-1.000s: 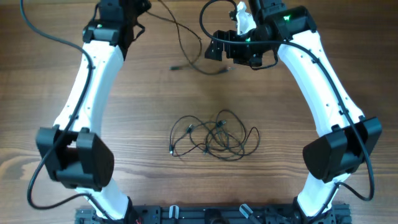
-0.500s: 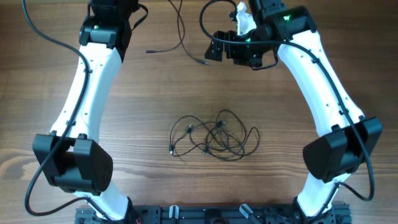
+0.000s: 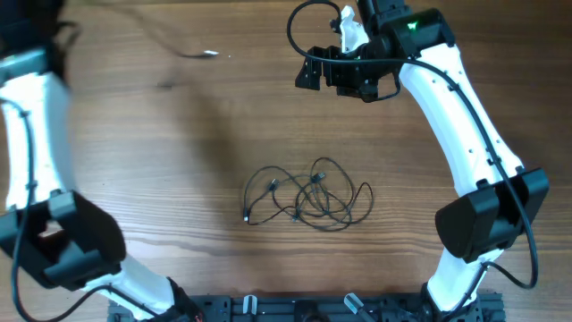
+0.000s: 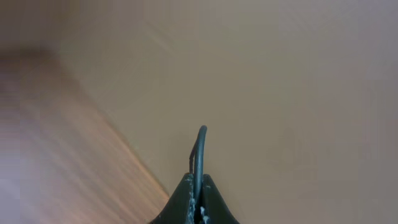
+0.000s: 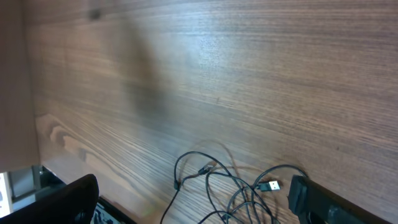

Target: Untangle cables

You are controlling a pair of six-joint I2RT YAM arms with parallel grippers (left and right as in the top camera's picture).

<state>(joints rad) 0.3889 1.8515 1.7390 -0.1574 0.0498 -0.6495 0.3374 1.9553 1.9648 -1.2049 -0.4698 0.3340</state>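
Left end effector [image 4: 197, 202] clenched on a thin cable strand [image 4: 199, 152] — could slip from so slight a pinch; right end effector [image 3: 308, 73] released, well off the knot [image 3: 308, 199].

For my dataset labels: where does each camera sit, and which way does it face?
Overhead: above the table, looking down at the cable tangle; both arms show.
Left wrist: faces past the table edge, blurred; the left end effector, shut, pinches one cable.
Right wrist: looks down across the table at the tangle; the open right end effector frames it.
Shared: overhead and right wrist show the tangle.
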